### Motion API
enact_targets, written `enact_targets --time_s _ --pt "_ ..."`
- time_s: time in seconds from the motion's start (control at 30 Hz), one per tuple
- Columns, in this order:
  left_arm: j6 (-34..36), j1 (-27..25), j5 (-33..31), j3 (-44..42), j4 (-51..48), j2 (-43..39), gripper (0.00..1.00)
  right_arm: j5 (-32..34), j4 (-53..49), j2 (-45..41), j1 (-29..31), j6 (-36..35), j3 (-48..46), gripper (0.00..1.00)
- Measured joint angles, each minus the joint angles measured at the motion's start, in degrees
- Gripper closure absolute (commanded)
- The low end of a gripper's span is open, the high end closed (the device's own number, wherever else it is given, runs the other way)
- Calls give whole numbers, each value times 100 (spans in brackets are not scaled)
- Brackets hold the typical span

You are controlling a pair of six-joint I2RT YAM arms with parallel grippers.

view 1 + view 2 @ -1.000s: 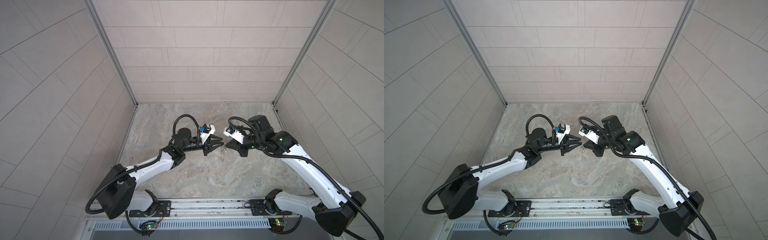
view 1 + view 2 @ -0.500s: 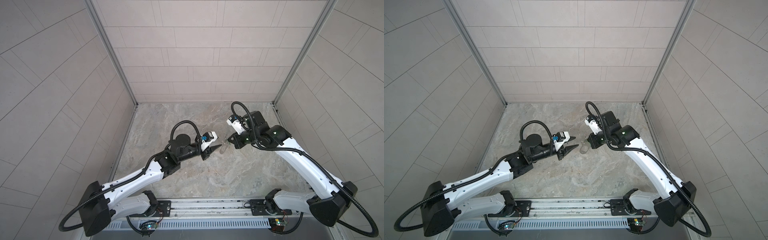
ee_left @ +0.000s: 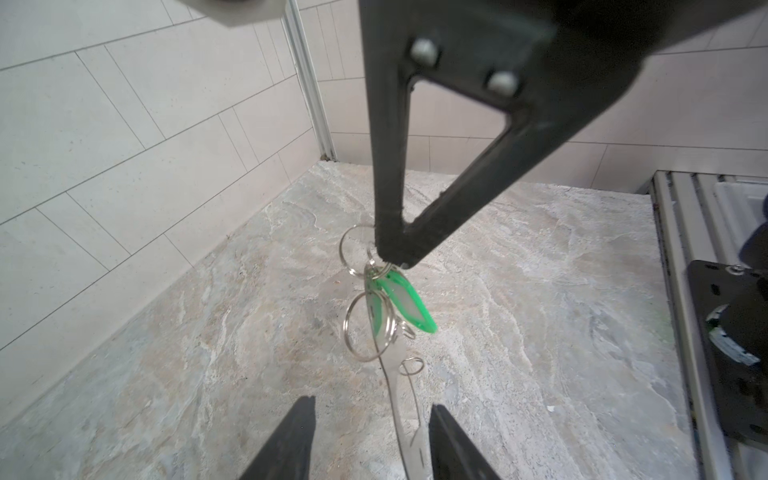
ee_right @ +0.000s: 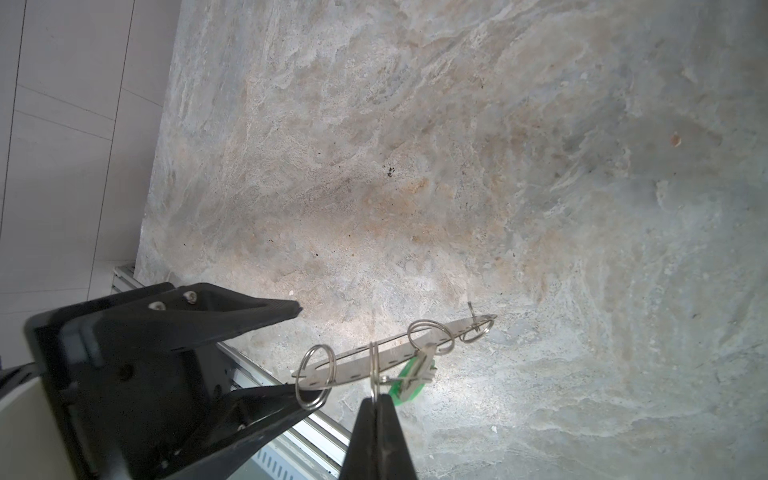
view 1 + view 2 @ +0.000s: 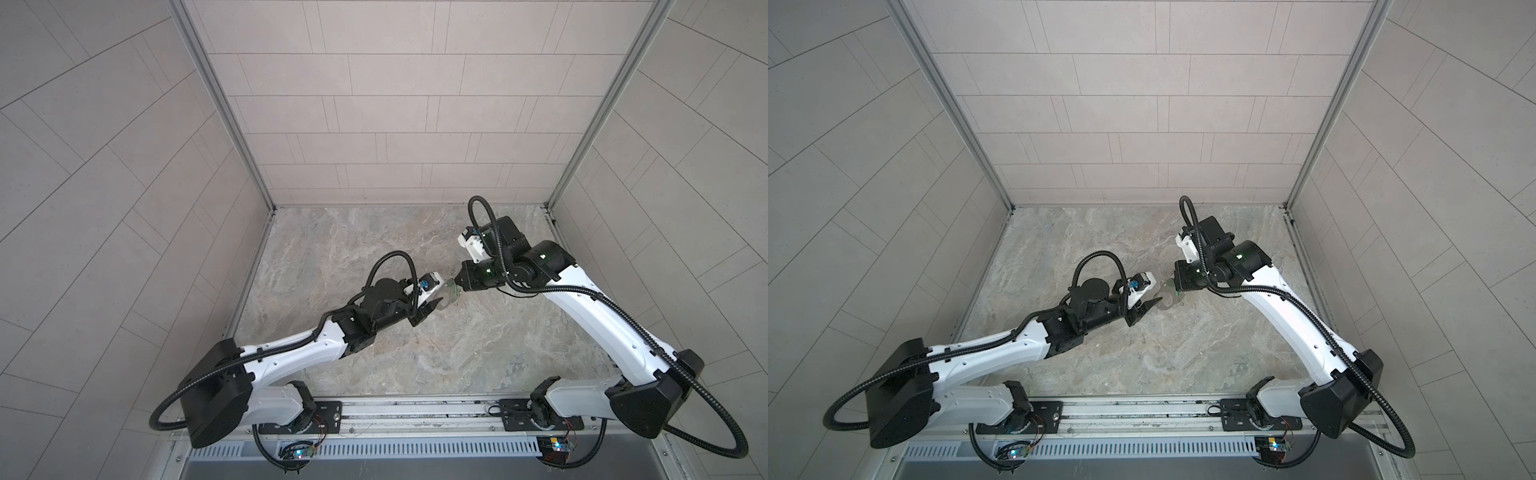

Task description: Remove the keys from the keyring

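Right tool (image 4: pixel 376 399) is clenched on one thin wire loop of the keyring (image 4: pixel 353 368), pinching it between its closed black fingertips. That flat grey slotted plate hangs clear of the marble worktop (image 5: pixel 415 353), and in both top views it sits between the two arms near the middle. Several silver wire loops (image 4: pixel 313 376) are threaded along its edge, one at the near end and others toward the far tip. The green key tag (image 4: pixel 409 380) dangles from the plate just beside the right tool's tips. In the left wrist view it shows as a green teardrop (image 3: pixel 399 303) right under the right tool (image 3: pixel 390 257).

The left tool (image 3: pixel 372 403) is released. Its two dark fingers stand apart with the plate's free end (image 3: pixel 411 444) between them, close to one finger; whether it touches cannot be told.
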Motion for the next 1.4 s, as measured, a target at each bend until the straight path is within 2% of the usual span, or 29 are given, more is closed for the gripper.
enact_targets --time_s 0.07,0.2,0.43,0.6,0.7,0.83,1.07,1.4 --pt "28 35 -90 2 83 192 56 0 -52 7 33 162 0 100" --pt "26 160 -98 39 234 461 66 9 -138 63 92 501 0 100" --pt "-122 706 79 153 699 824 69 20 -219 179 111 997 -11 100" --pt "-164 909 341 341 1029 1209 64 -72 -210 321 109 1244 -13 100" --pt "-168 938 476 385 1217 1453 60 -188 -166 442 109 1414 -61 100" --pt "-157 942 549 382 1281 1572 58 -372 -138 662 57 1668 -76 100" --pt "-240 946 411 129 1338 1279 55 -420 -57 962 -72 2100 -74 100" --pt "-216 946 227 -647 927 -105 56 -350 358 964 -179 2898 -361 100"
